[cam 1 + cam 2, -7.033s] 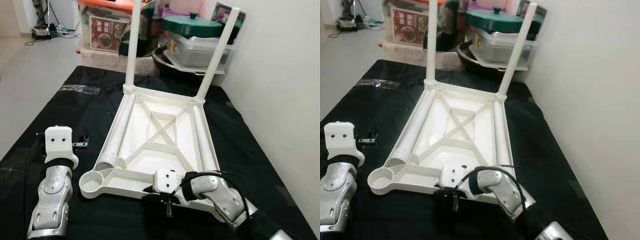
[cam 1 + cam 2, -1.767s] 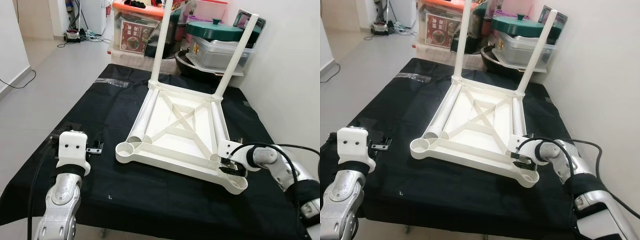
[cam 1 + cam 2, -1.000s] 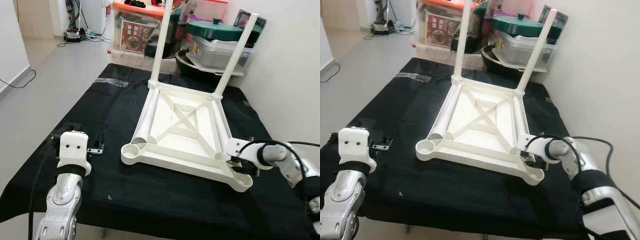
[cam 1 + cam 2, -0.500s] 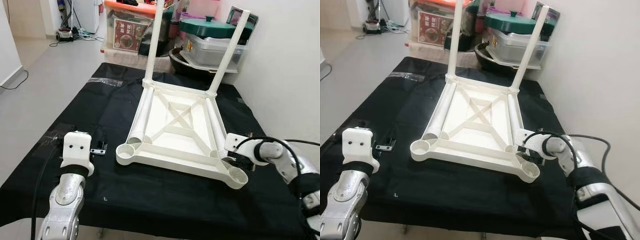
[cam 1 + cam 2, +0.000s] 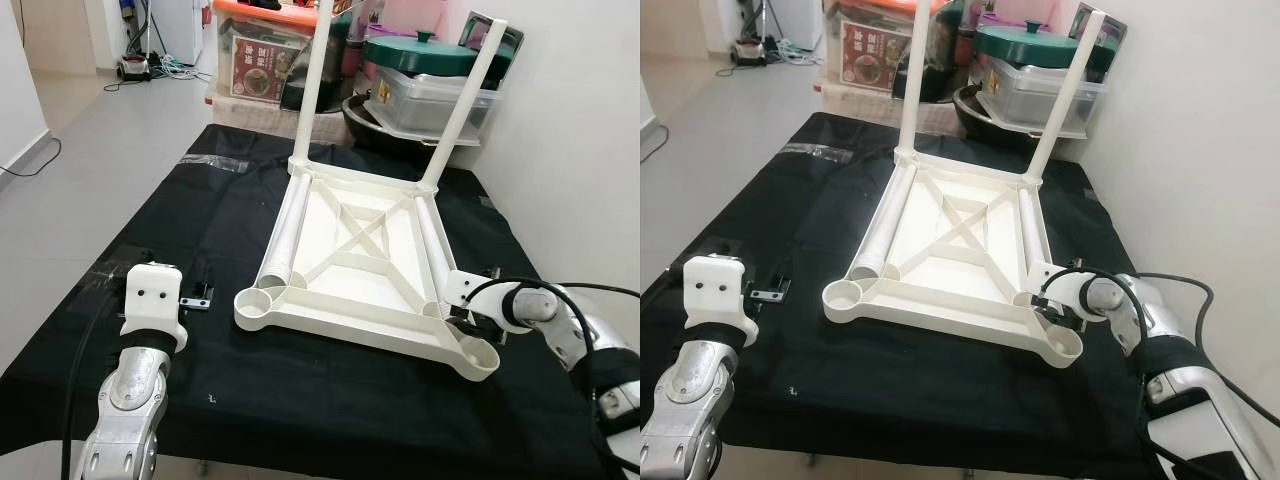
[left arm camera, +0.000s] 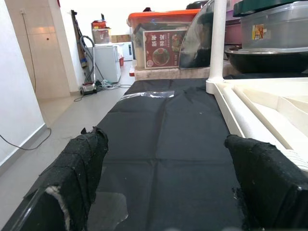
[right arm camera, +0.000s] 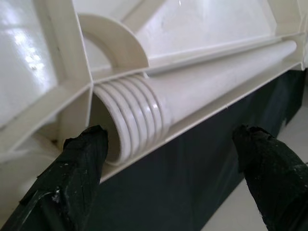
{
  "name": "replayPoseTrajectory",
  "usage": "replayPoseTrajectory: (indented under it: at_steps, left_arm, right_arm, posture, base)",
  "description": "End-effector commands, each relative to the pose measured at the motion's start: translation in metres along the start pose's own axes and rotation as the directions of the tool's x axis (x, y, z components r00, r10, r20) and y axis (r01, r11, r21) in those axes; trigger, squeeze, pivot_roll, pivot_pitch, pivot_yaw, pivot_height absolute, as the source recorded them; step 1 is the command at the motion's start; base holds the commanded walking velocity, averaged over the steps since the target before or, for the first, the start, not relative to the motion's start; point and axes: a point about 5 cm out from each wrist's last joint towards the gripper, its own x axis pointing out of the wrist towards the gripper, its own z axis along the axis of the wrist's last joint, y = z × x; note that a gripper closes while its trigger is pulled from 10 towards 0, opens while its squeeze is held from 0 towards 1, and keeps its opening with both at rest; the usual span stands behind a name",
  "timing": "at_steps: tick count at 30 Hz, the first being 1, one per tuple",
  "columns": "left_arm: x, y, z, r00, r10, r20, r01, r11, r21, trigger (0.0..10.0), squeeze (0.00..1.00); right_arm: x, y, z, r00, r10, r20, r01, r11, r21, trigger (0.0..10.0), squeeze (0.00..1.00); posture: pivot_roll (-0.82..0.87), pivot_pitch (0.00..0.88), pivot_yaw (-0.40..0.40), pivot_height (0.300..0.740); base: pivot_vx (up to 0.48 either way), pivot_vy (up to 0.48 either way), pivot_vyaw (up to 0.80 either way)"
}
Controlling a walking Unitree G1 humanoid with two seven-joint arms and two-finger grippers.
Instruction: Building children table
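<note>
Two black fingers of the right gripper stand wide apart, and between them sits the ribbed, threaded end of a loose white plastic table leg, lying in the side channel of the upturned white plastic children's table top. Nothing is clamped: the fingers flank the leg's end without closing on it. From the head views, that right gripper is down at the near right corner of the table top, just beside the empty round leg socket there, its silver arm bent in from the right with a black cable looping over it.

Moving outward: the table top lies underside up on a black cloth that covers the work surface, its crossed ribs facing the ceiling. Two white legs stand upright, screwed in at the far corners, the far left leg and the far right leg. A second loose white leg lies along the left channel, its open end near the near left socket, which is also empty.

Over on the left, the left gripper hovers low above the cloth, fingers spread wide and holding nothing, well apart from the table top. A small black metal bracket, part of that gripper, juts out just beside its wrist.

Beyond the cloth's far edge, a clear storage box with an orange lid and a grey container with a green lid are stacked against the wall.
</note>
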Motion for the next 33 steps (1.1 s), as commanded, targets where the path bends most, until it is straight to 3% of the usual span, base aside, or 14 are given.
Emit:
replayPoseTrajectory:
  at_steps: [1, 3, 4, 8, 11, 15, 16, 17, 18, 21, 30, 33]
  left_arm:
    - [0.0, -0.004, -0.004, 1.0, -0.016, -0.008, 0.016, 1.0, 0.004, 10.0, 0.0]
    - [0.0, -0.004, -0.004, 1.0, -0.016, -0.008, 0.016, 1.0, 0.004, 10.0, 0.0]
    - [0.0, -0.004, -0.004, 1.0, -0.016, -0.008, 0.016, 1.0, 0.004, 10.0, 0.0]
    - [0.0, -0.004, -0.004, 1.0, -0.015, -0.008, 0.015, 1.0, 0.004, 10.0, 0.0]
    - [0.0, -0.004, -0.004, 1.0, -0.012, -0.009, 0.012, 1.0, 0.004, 10.0, 0.0]
    - [0.0, -0.003, -0.003, 1.0, -0.01, -0.009, 0.01, 1.0, 0.005, 10.0, 0.0]
    - [0.0, -0.003, -0.003, 1.0, -0.01, -0.009, 0.01, 1.0, 0.007, 10.0, 0.0]
    - [0.0, -0.002, -0.003, 1.0, -0.009, -0.009, 0.009, 1.0, 0.008, 10.0, 0.0]
    - [0.0, -0.001, -0.003, 1.0, -0.007, -0.008, 0.007, 1.0, 0.011, 10.0, 0.0]
    - [0.0, -0.001, -0.003, 1.0, -0.007, -0.008, 0.007, 1.0, 0.011, 10.0, 0.0]
    - [0.002, 0.001, -0.003, 1.0, 0.002, -0.008, -0.002, 1.0, 0.02, 10.0, 0.0]
    - [0.002, 0.001, -0.004, 1.0, 0.004, -0.009, -0.004, 1.0, 0.022, 10.0, 0.0]
  right_arm:
    - [0.002, -0.001, -0.001, 0.999, -0.042, -0.013, 0.042, 0.999, 0.01, 10.0, 0.0]
    - [0.002, -0.001, -0.001, 0.999, -0.042, -0.013, 0.042, 0.999, 0.01, 10.0, 0.0]
    - [0.004, -0.006, 0.005, 0.991, -0.136, 0.008, 0.135, 0.988, 0.075, 10.0, 0.0]
    - [0.005, -0.008, 0.009, 0.982, -0.187, 0.024, 0.183, 0.976, 0.119, 10.0, 0.0]
    - [0.015, 0.008, 0.024, 0.953, -0.293, 0.078, 0.262, 0.925, 0.275, 10.0, 0.0]
    - [0.021, 0.023, 0.027, 0.95, -0.299, 0.086, 0.257, 0.91, 0.325, 9.8, 0.0]
    - [0.024, 0.029, 0.026, 0.95, -0.301, 0.084, 0.255, 0.902, 0.348, 3.3, 0.0]
    - [0.025, 0.031, 0.025, 0.946, -0.315, 0.081, 0.264, 0.89, 0.372, 0.5, 0.0]
    - [0.025, 0.033, 0.022, 0.939, -0.336, 0.077, 0.279, 0.872, 0.403, 0.0, 0.0]
    - [0.025, 0.033, 0.022, 0.939, -0.336, 0.077, 0.279, 0.872, 0.403, 0.0, 0.0]
    - [0.029, 0.041, 0.015, 0.93, -0.366, 0.034, 0.307, 0.824, 0.477, 0.0, 0.0]
    - [0.03, 0.04, 0.015, 0.921, -0.389, 0.022, 0.322, 0.79, 0.522, 0.0, 0.0]
  posture:
    - [0.07, 0.0, -0.167, 0.74]
    - [0.07, 0.0, -0.167, 0.74]
    - [0.07, 0.0, -0.167, 0.74]
    - [0.07, 0.0, -0.167, 0.74]
    - [0.08, 0.0, -0.169, 0.74]
    - [0.08, 0.0, -0.169, 0.74]
    - [0.08, 0.0, -0.168, 0.74]
    - [0.08, 0.0, -0.167, 0.74]
    - [0.08, 0.0, -0.166, 0.74]
    - [0.08, 0.0, -0.166, 0.74]
    - [0.09, 0.0, -0.171, 0.74]
    - [0.09, 0.0, -0.173, 0.74]
  base:
    - [0.0, 0.0, 0.0]
    - [0.0, 0.0, 0.0]
    - [0.0, 0.0, 0.0]
    - [0.0, 0.0, 0.0]
    - [0.0, 0.0, 0.0]
    - [0.0, 0.0, 0.0]
    - [0.0, 0.0, 0.0]
    - [0.0, 0.0, 0.0]
    - [0.0, 0.0, 0.0]
    - [0.0, 0.0, 0.0]
    - [0.0, 0.0, 0.0]
    - [0.0, 0.0, 0.0]
